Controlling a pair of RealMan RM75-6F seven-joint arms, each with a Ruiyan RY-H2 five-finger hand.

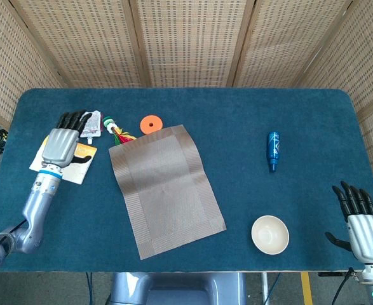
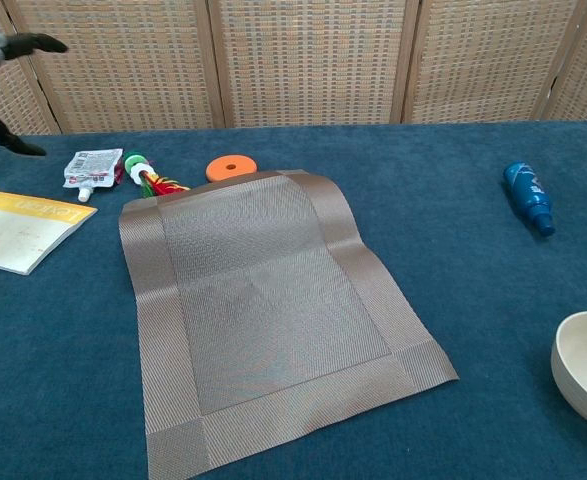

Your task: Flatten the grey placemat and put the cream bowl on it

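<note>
Placemat (image 1: 166,189) lay flat, askew; cream bowl (image 1: 270,234) was best grasped by the empty, spread right hand (image 1: 362,223); left hand (image 1: 60,143) was likewise empty.

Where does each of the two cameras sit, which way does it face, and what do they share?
Head view: high above the near table edge, looking steeply down on the whole blue table; shows the left hand with its forearm and the right hand.
Chest view: low at the near edge, looking across the table towards the wicker screen; only the left hand's fingertips show at top left.
Shared: grey placemat, cream bowl, blue bottle, orange disc.
</note>
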